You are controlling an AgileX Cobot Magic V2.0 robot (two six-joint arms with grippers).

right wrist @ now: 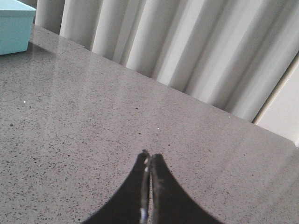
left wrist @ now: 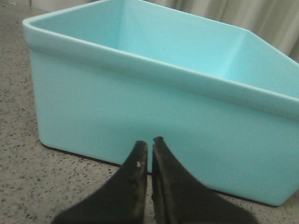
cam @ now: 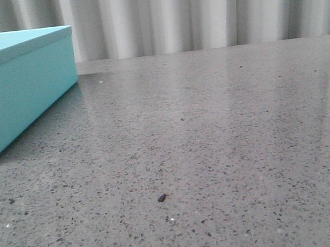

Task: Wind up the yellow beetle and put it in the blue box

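No writing anywhere: plain matte turquoise-blue rectangular box [left wrist: 154,116] just ahead of pinched-together left gripper [left wrist: 149,144]; right gripper [right wrist: 149,158] pinched too.

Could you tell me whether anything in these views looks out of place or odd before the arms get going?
Little stands out. A small dark speck lies alone on the grey table, looking like stray debris. The blue box stands square and open at the left. No yellow beetle shows in any view. The left gripper and right gripper are shut and empty.

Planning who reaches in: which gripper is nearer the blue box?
Left. The left gripper sits shut right in front of the blue box wall; the right gripper, also shut, is far across the table from it.
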